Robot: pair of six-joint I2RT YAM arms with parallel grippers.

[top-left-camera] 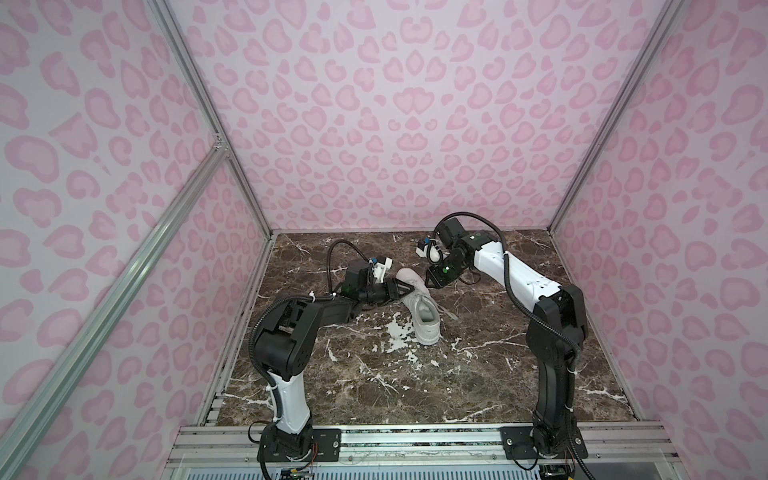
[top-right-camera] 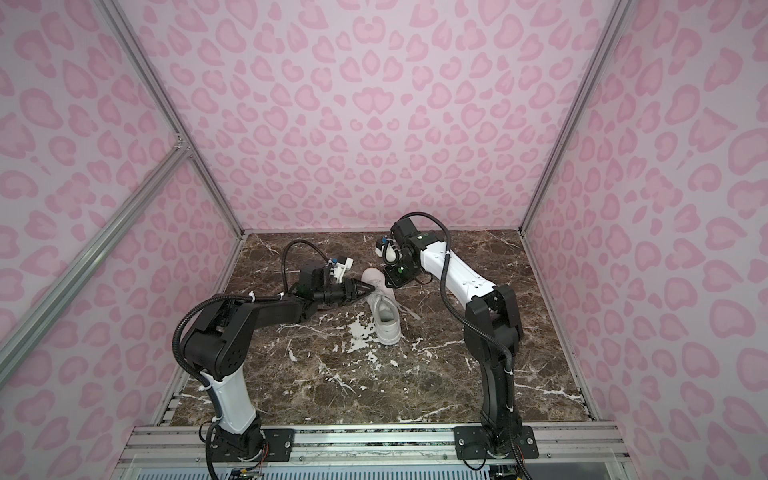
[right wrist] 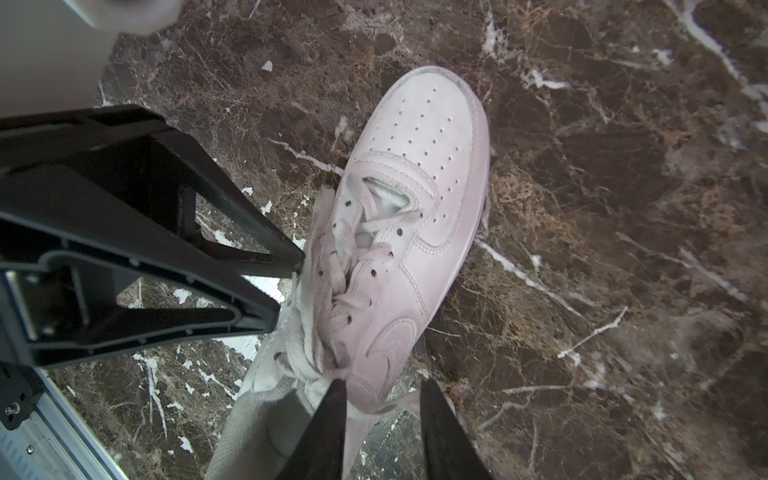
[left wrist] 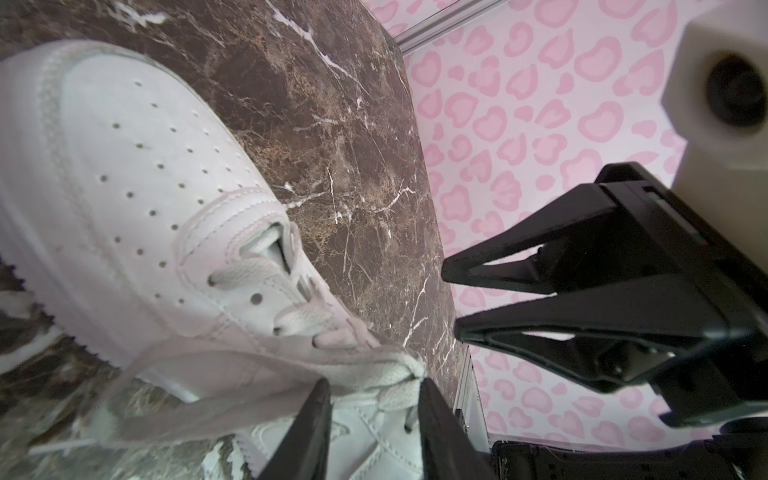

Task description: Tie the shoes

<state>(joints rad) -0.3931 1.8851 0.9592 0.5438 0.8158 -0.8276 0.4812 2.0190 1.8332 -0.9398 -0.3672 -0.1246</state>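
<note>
At the sneaker (top-left-camera: 428, 332) laces (right wrist: 338, 249), left tool (left wrist: 373, 386) and right tool (right wrist: 384, 386) are hovering part-open, seemingly empty; next, pinching a lace end each.

sneaker (top-left-camera: 420, 311): on table (top-left-camera: 374, 374) | left claw (top-left-camera: 410, 289): over it | right claw (top-left-camera: 430, 284): just beside

The shoe (right wrist: 419, 166) is showing smooth white leather with a soft, low sheen, punched with small holes over the toe and stitched along the seams. The laces (right wrist: 345, 245) are looking like flat woven cloth, matt and slightly fuzzy. The tabletop (right wrist: 602, 208) is gleaming like polished brown marble veined with white. The left gripper (right wrist: 284, 289) and right gripper (left wrist: 451, 302) are appearing as matt black plastic. The walls (top-left-camera: 374, 104) are wearing a matt pink print, framed by rails (top-left-camera: 124, 266) of brushed, silvery metal.
</note>
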